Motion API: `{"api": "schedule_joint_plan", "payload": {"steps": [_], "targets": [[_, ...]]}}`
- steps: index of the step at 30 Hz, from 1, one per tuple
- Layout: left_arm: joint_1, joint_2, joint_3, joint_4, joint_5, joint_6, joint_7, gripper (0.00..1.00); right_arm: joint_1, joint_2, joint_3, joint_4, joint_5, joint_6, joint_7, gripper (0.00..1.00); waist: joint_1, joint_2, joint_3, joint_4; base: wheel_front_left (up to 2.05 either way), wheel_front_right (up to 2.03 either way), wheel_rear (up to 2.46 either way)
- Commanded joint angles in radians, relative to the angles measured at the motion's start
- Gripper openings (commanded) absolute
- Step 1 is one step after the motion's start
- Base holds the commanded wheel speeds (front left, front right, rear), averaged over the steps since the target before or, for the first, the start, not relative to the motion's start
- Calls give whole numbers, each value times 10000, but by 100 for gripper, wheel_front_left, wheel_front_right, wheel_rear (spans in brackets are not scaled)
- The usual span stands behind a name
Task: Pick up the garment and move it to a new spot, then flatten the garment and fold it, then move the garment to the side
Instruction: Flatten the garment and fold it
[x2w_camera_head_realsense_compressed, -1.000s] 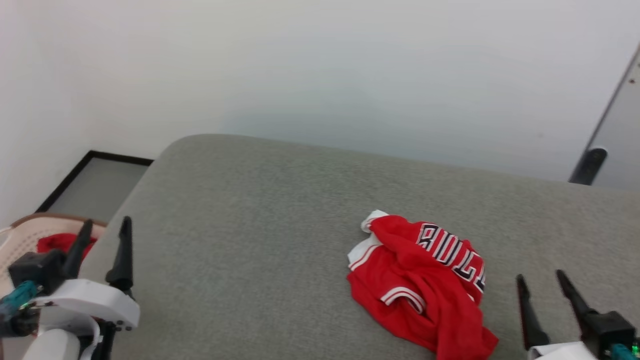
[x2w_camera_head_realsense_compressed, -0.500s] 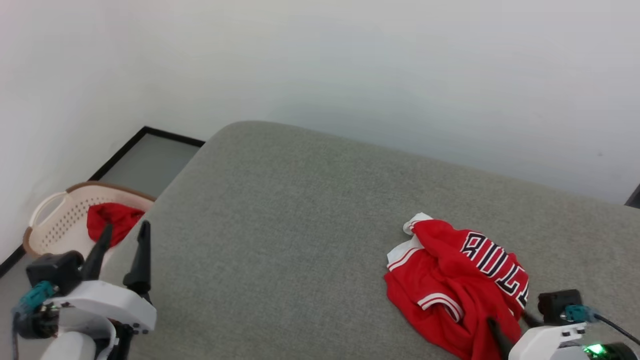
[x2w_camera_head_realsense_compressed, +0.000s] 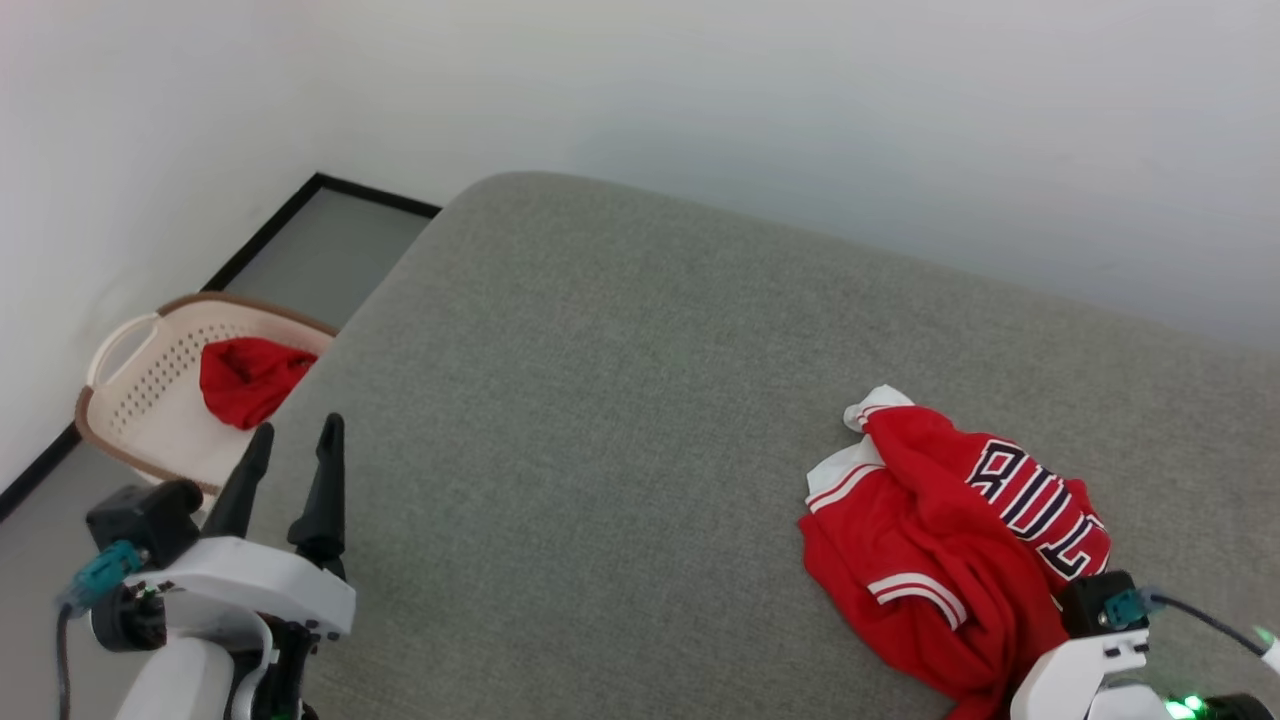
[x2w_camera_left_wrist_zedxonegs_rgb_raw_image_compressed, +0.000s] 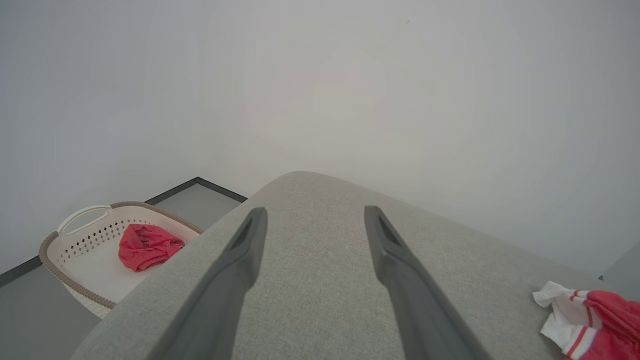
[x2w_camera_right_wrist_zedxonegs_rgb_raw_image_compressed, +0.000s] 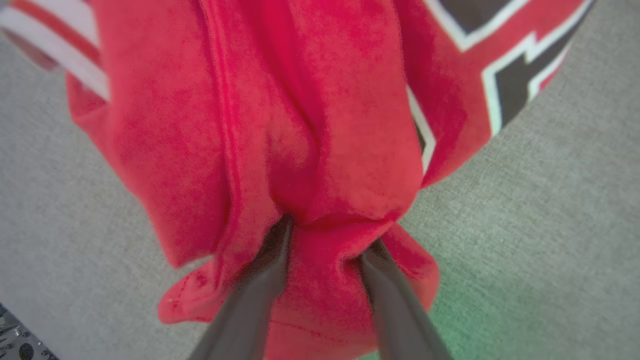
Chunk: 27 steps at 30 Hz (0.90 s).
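R gripper (x2w_camera_right_wrist_zedxonegs_rgb_raw_image_compressed: 327, 235) has fingers sunk into the crumpled garment (x2w_camera_head_realsense_compressed: 930, 540) at the near right of the grey cushion (x2w_camera_head_realsense_compressed: 600, 400), a fold btwn them; can't tell if it's pinched. L gripper (x2w_camera_head_realsense_compressed: 298, 428) hovers spread wide at the left edge, basket (x2w_camera_head_realsense_compressed: 150, 390) w/ red cloth (x2w_camera_head_realsense_compressed: 245, 375) beyond.

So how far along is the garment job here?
Done: nothing yet; the garment lies crumpled on the grey cushion. In hand: the right gripper straddles a red fold, jaws apart, no lift visible. To do: picking it up, moving, flattening, folding, setting aside. The left gripper hovers open, off the cloth.
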<state>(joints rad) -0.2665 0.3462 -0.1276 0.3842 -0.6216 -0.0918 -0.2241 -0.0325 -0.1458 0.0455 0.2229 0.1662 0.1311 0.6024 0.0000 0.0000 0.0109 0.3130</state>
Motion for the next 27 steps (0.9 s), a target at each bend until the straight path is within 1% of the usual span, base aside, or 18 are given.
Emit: {"api": "schedule_joint_plan", "payload": {"steps": [1, 6, 10, 13, 20, 25, 27], "targets": [[-138, -54, -35, 63, -39, -76, -85, 100, -158, -53, 79, 223, 91, -6, -62, 0, 0, 0, 230, 121, 0, 0, 0], [-293, -24, -180, 278, 87, -163, -180, 100, -670, -331, -229, 395, 337, -9, -237, 0, 0, 0, 292, 103, 0, 0, 0], [-294, 44, -95, 402, 173, -174, -276, 100, -855, -550, -317, 137, 498, -8, -12, 0, 0, 0, 191, -16, 0, 0, 0], [-187, 70, -59, 512, 242, -190, -330, 100, -981, -837, -507, -211, 658, -8, 188, 0, 0, 0, 100, -136, 0, 0, 0], [-2, -74, 56, 643, 436, -236, -398, 100, -1208, -1710, -1187, -653, 1087, -8, 323, 0, 0, 0, -48, -449, 0, 0, 0], [-34, -194, 71, 642, 508, -274, -409, 100, -1291, -2501, -1802, -447, 1276, -8, 61, 0, 0, 0, -22, -667, 0, 0, 0], [-113, -250, 90, 602, 528, -300, -410, 100, -1372, -2852, -2118, -270, 1186, -8, -103, 0, 0, 0, 30, -730, 0, 0, 0]]}}
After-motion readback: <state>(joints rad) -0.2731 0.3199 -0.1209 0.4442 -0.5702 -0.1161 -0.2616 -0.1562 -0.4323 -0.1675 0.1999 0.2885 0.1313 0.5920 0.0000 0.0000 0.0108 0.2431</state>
